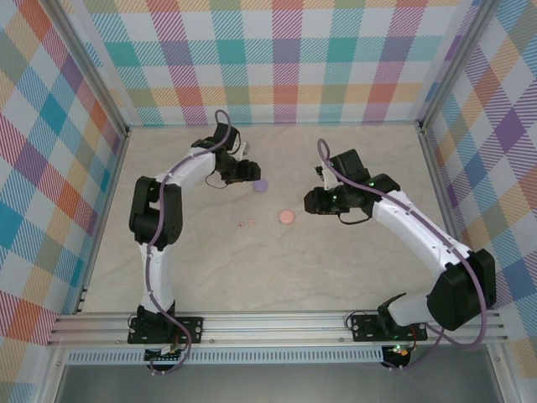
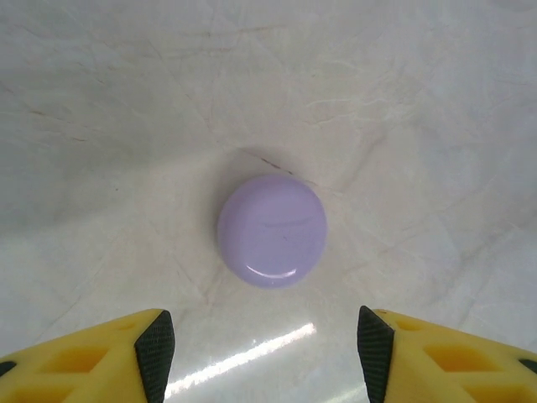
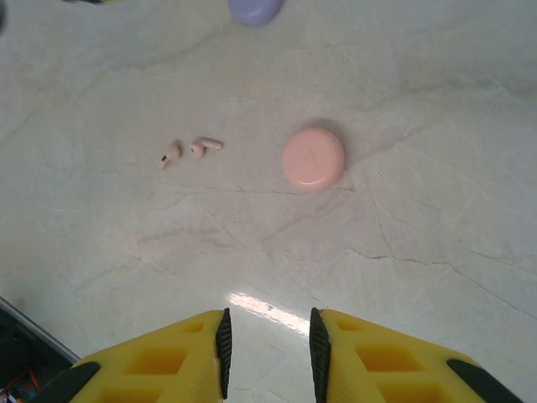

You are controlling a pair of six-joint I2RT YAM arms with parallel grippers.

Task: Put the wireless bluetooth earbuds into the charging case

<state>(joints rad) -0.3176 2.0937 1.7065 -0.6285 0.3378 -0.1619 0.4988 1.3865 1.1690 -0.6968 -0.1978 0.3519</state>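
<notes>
While my arms bend over the veined counter (image 2: 101, 101), my left end effector (image 2: 264, 353) stands open, empty, a glossy lilac round case (image 2: 272, 230) at twelve o'clock. My right end effector (image 3: 268, 351) gapes narrowly, empty: smooth pink case (image 3: 313, 159) at twelve, tiny pink earbuds (image 3: 174, 151) at eleven.

The tabletop (image 1: 252, 277) is pale beige with fine marble-like veining. Plaid panels (image 1: 285, 59) in teal, orange, pink and purple enclose it on three sides. Aluminium rails (image 1: 277, 323) run along the near edge. A glare streak (image 3: 260, 309) marks the glossy surface.
</notes>
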